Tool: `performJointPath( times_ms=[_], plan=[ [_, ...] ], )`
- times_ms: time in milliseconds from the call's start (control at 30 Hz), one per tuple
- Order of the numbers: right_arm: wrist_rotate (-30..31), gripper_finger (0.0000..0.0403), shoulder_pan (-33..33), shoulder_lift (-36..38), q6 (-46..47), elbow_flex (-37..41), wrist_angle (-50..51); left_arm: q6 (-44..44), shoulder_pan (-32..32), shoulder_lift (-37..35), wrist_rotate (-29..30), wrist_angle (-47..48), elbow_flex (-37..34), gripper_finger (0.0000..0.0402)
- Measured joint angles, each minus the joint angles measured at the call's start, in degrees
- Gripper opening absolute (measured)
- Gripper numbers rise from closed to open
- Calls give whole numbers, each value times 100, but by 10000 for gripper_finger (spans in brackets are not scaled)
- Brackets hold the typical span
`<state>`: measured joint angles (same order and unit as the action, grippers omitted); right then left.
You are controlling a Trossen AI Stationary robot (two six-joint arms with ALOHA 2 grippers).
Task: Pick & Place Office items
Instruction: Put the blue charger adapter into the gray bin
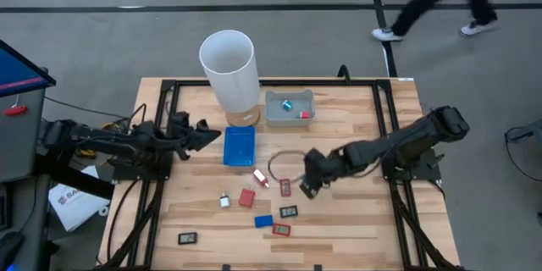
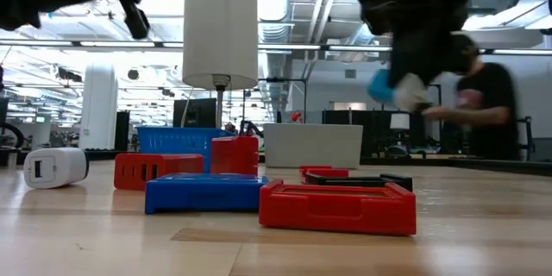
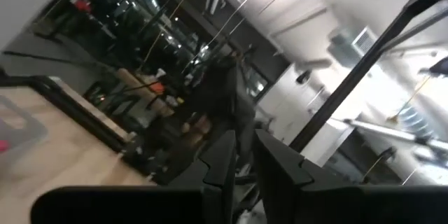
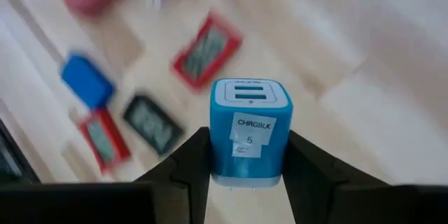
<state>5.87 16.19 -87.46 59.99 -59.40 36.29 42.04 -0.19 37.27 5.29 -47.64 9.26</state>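
My right gripper (image 1: 307,185) hovers above the middle of the table, shut on a blue charger cube (image 4: 250,122), which also shows high up in the low view (image 2: 390,89). Below it lie scattered office items: red pieces (image 1: 246,197) (image 1: 281,229), a blue piece (image 1: 263,220), black pieces (image 1: 289,212) (image 1: 188,238) and a white plug (image 1: 224,201). All lie flat on the wood. My left gripper (image 1: 203,131) is shut and waits in the air at the table's left, beside the blue tray (image 1: 240,146). My right gripper pinches the blue charger cube by two opposite side faces (image 4: 218,147), one finger (image 4: 189,164) on each. The fingers come from above, pointing down. The cube is lifted clear of the table, and its labelled face and two-port end (image 4: 250,94) show between the fingers.
A tall white cylinder (image 1: 229,68) stands at the far side, with a grey tray (image 1: 290,107) to its right holding a blue and a red piece. A thin wire loop (image 1: 284,165) hangs from my right gripper. A person walks past beyond the table's far edge (image 1: 440,0).
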Motion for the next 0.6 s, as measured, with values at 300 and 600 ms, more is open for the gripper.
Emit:
performJointPath(
  times_ms=[300,600],
  plan=[
    [-5,131,-1351,393,-435,0,-817,70,1984,196,-2837,75,2,88],
    [-135,131,-2531,187,-319,9,-1907,-173,1457,-320,-3114,1249,2,86]
  ],
)
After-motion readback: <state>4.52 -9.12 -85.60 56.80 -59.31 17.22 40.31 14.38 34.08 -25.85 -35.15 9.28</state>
